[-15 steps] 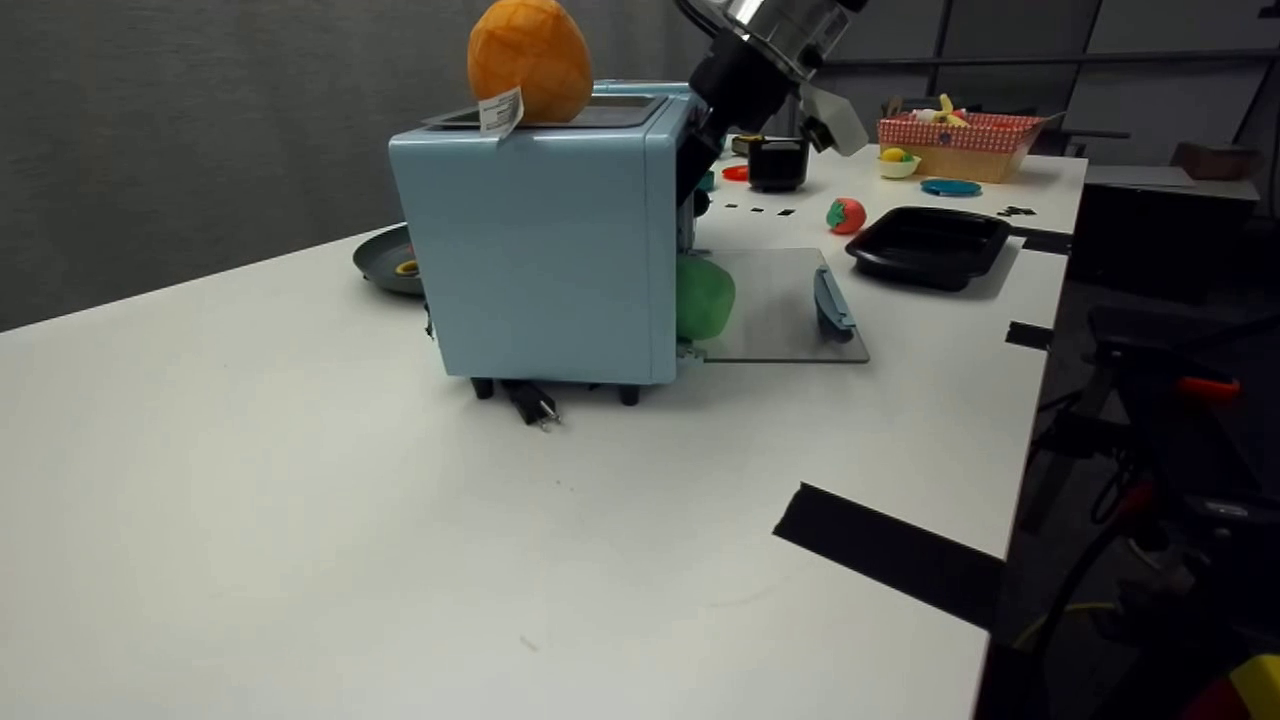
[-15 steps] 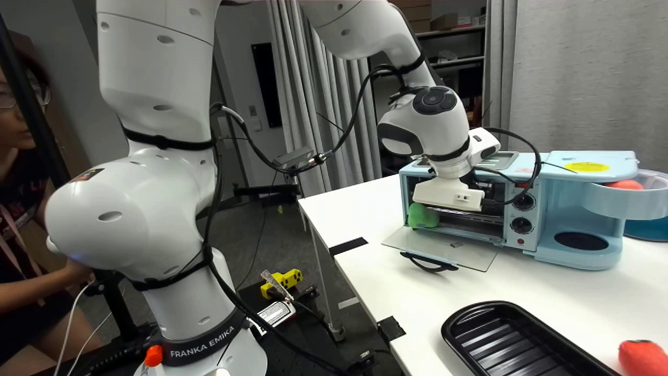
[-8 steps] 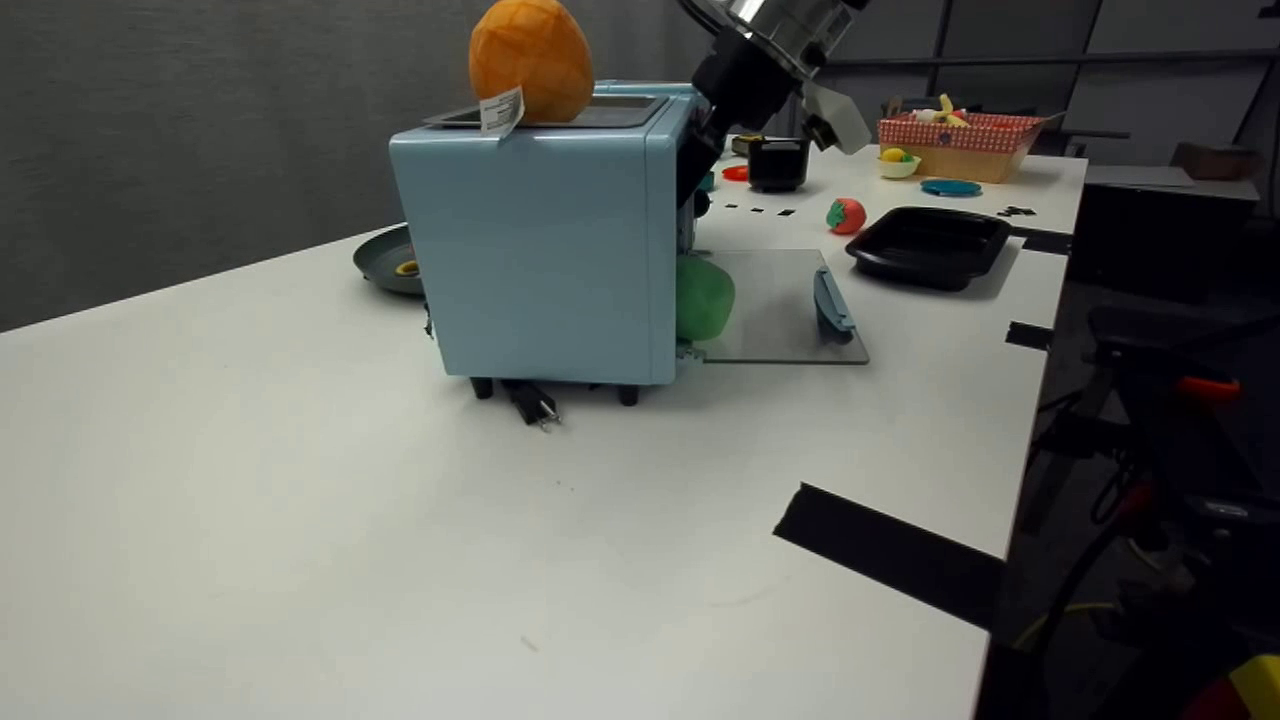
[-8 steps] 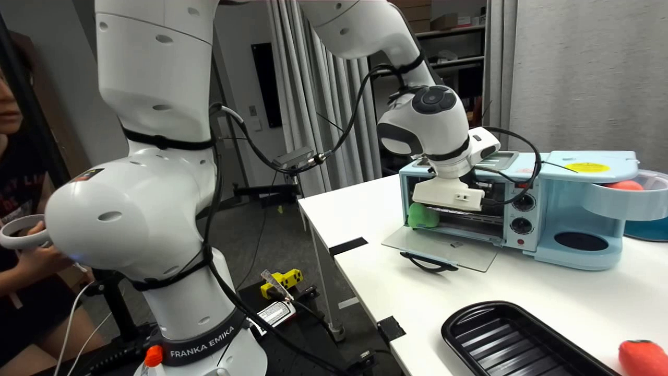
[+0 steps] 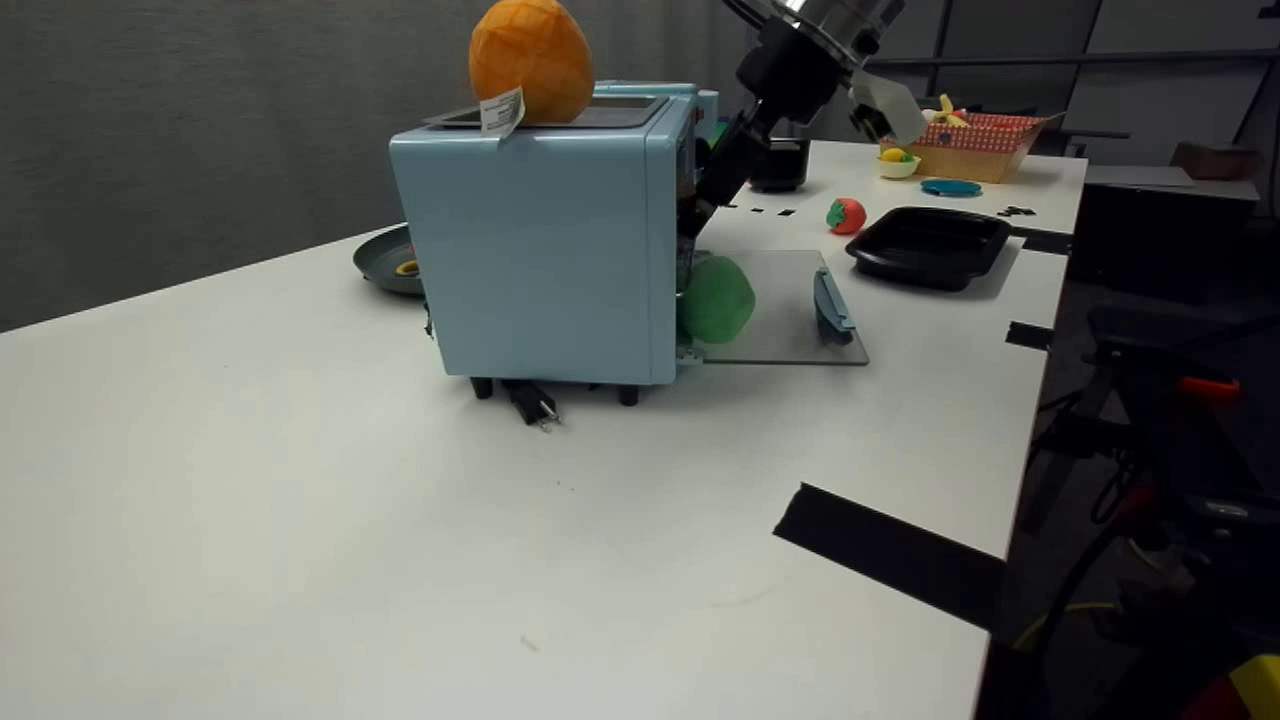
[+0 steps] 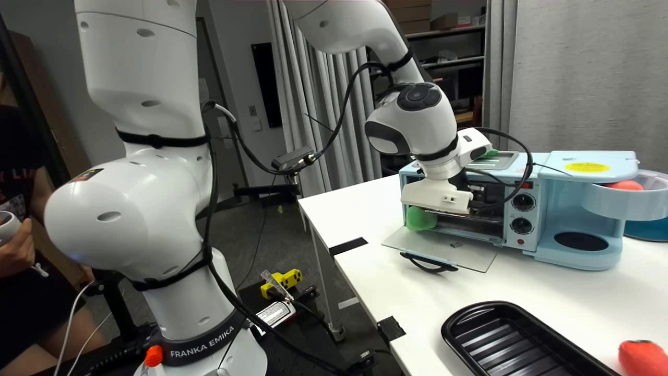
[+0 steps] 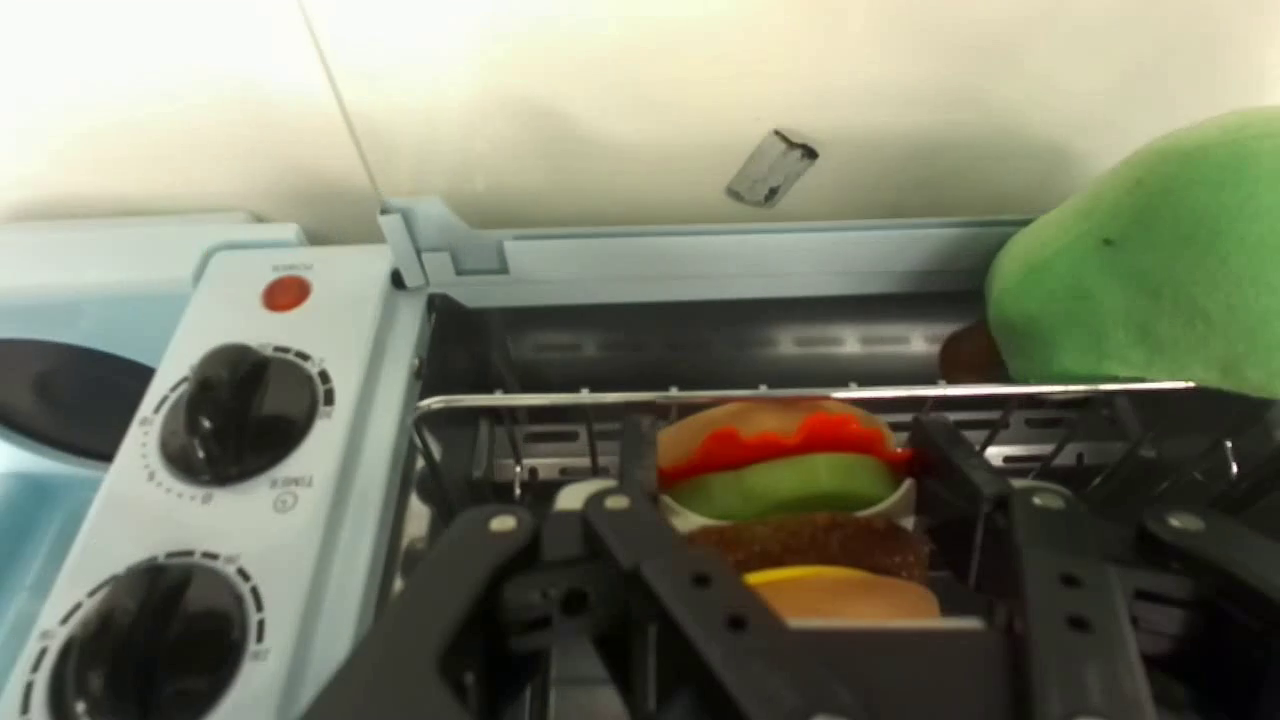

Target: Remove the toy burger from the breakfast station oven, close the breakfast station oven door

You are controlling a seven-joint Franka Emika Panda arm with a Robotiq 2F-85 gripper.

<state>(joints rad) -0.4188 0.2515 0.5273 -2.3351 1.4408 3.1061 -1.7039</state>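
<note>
In the wrist view the toy burger (image 7: 810,545), a stack of bun, red sauce, green slice and brown patty, is pinched between the two black fingers of my gripper (image 7: 792,455). Its far bun reaches the front wire of the rack. Both exterior views hide the burger. The light blue breakfast station oven (image 5: 540,260) stands on the white table, and my gripper enters its front opening from above at a slant. The see-through breakfast station oven door (image 6: 443,246) hangs down flat over the table, its handle (image 5: 832,305) pointing outward.
A green plush (image 7: 1150,260) bulges from the oven's opening at one end, beside my hand. An orange plush ball (image 5: 530,60) rests on the oven top. A black tray (image 5: 930,245) and a red strawberry (image 5: 846,215) lie beyond the door. Knobs (image 6: 522,225) sit on one side of the opening.
In the last half second my arm has drawn back outward from the oven, away from its front. The green plush has shifted a little outward too. The oven and door have stayed put.
</note>
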